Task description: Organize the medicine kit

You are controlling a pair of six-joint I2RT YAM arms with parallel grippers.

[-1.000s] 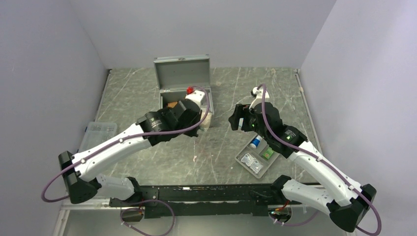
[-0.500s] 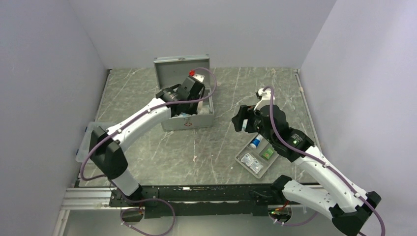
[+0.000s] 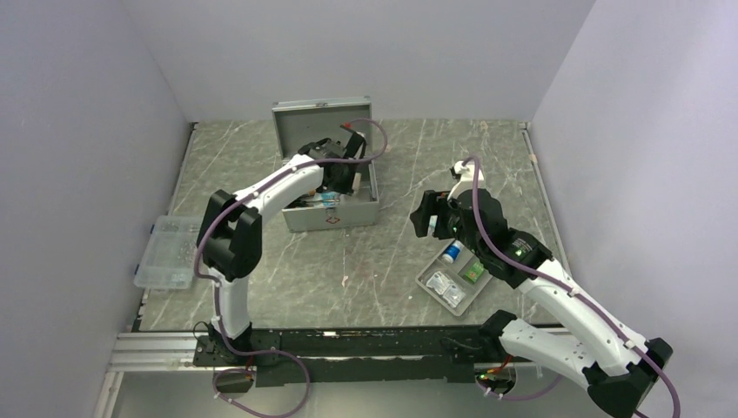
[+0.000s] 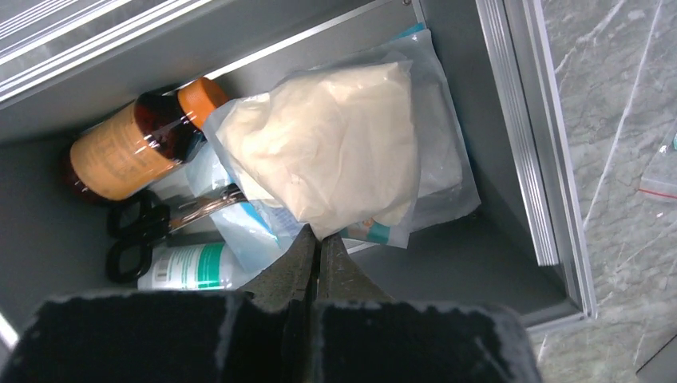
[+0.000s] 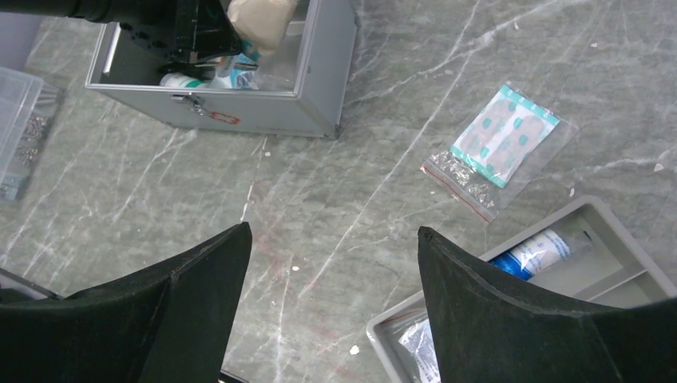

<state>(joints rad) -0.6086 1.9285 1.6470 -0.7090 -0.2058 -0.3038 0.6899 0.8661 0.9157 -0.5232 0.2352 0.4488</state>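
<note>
Left claw (image 4: 317, 239) has swung from the front of the kit (image 3: 331, 215) down inside it; kit walls now surround it. Jaws clenched on the edge of the bag (image 4: 335, 152) just ahead. Right claw (image 5: 331, 231) barely shifted, released, empty; kit ahead-left.
</note>
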